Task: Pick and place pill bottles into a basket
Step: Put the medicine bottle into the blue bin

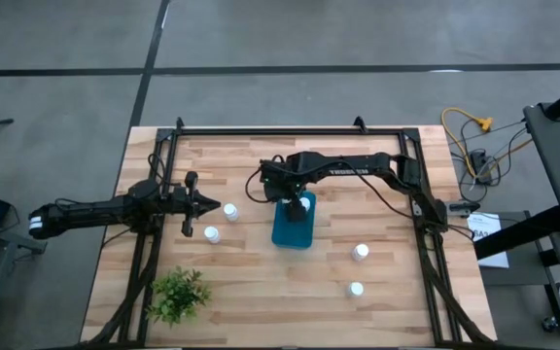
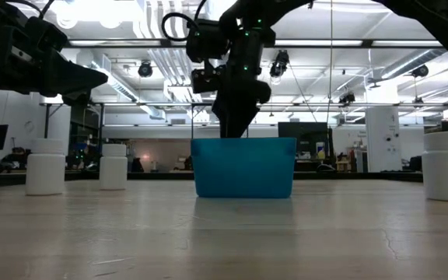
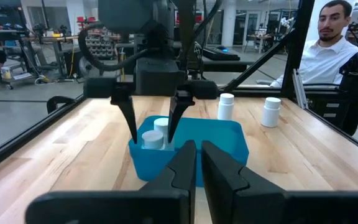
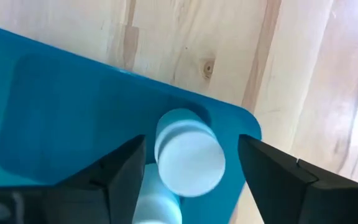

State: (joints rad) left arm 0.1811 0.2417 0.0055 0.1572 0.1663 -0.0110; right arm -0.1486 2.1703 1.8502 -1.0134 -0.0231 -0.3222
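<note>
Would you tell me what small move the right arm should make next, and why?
Probably lift the right gripper straight up out of the basket. Its fingers stand open on either side of a pill bottle that lies inside, apparently released, and four bottles wait on the table.

A small teal-blue rectangular basket (image 1: 291, 229) with rounded corners sits on the wooden tabletop (image 1: 261, 292), near its middle and closer to the back edge than the front. Two small white pill bottles with round caps are inside it, close together at its back end; one (image 4: 189, 151) stands upright near a corner, the second (image 3: 153, 139) right beside it. Four more white bottles stand upright on the table. Two are left of the basket: one (image 1: 230, 211) near it, one (image 1: 212, 233) slightly farther left and forward. Two are toward the right front: one (image 1: 360, 253) nearer the basket, one (image 1: 356, 289) closer to the front edge.
</note>
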